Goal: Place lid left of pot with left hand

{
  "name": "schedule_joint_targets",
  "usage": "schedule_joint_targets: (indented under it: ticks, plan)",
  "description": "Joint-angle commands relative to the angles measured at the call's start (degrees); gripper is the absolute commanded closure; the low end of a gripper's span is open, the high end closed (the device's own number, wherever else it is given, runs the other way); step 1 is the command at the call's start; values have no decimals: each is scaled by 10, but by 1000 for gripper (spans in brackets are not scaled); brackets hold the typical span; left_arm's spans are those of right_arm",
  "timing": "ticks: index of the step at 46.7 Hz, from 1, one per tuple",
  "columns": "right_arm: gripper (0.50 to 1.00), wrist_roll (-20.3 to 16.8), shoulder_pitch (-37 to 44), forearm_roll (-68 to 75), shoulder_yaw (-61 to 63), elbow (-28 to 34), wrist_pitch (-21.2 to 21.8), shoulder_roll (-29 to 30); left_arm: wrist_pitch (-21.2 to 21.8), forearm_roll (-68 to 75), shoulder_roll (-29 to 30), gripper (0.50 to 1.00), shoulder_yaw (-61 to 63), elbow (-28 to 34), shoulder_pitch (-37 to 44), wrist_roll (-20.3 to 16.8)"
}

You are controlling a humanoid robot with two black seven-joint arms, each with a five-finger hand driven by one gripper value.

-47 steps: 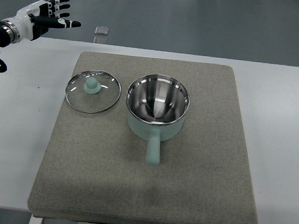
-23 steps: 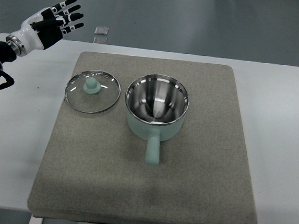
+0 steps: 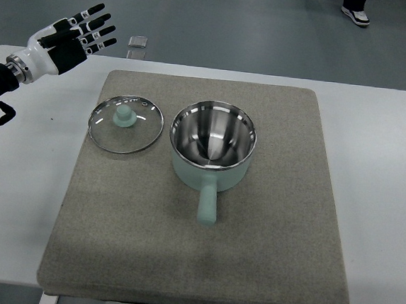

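Lying flat on the grey felt mat (image 3: 251, 256), knob up, just left of the open saucepan (image 3: 212, 147) and close beside its rim without clearly touching: the glass lid (image 3: 126, 123), already resting where the task is asking for it. Looking rigid and breakable, being clear glass ringed by a steel band (image 3: 97, 138), probably moderately heavy for its size and slick across the dome, so likely sliding rather than bending if nudged. Offering one sensible hold, the pale mint knob (image 3: 124, 115) at the centre, for pinching from above; gripping the thin rim would seem riskier, with little to catch against the mat. Hovering at the far left over the white table (image 3: 386, 175), well apart from the lid: the left hand (image 3: 65, 39), fingers (image 3: 95, 7) spread wide and straight, holding nothing. Showing no right hand anywhere. Differing from half a second back only slightly: the left hand sitting a touch lower and further right, fingers pointing a little more to the right, while lid and saucepan are lying unmoved; a shoe (image 3: 357, 15) now showing on the floor at the top edge, right of centre
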Motion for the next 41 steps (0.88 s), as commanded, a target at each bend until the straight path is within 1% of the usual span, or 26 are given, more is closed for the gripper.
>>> schedule_joint_targets:
  ticks: [1, 7, 41]
  plan:
    - [579, 0, 0, 0, 0, 1, 0, 0, 0, -8, -1, 504, -11, -1, -3, 1]
    - [579, 0, 0, 1, 1, 2, 1, 0, 0, -11, -3, 504, -29, -3, -3, 1]
    - [577, 0, -3, 1, 0, 8, -1, 0, 0, -9, -3, 504, -26, -8, 1, 2]
